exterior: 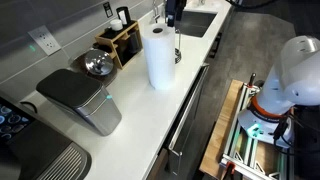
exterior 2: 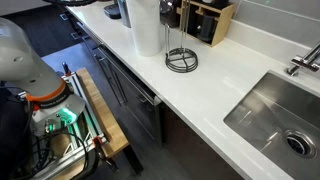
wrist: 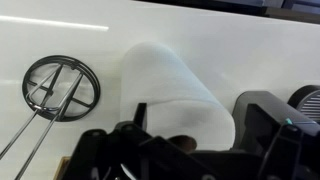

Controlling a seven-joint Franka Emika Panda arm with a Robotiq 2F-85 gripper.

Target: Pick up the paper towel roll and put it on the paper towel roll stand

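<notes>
The roll (exterior: 158,58) stands upright on the white worktop (exterior: 140,115), just beside the stand (exterior 2: 181,60) and not on it. The stand's ring base lies flat on the worktop with its thin rods pointing up. A wooden organizer (exterior 2: 208,20) sits behind the two, against the wall. A grey appliance (exterior: 85,100) sits further along, on the side of the roll away from the stand. The sink (exterior 2: 275,115) is well apart, beyond the stand. In the wrist view the pincer (wrist: 170,150) shows only as dark parts at the lower edge, close over the roll. Its jaws are spread fully open, and they grip nothing.
</notes>
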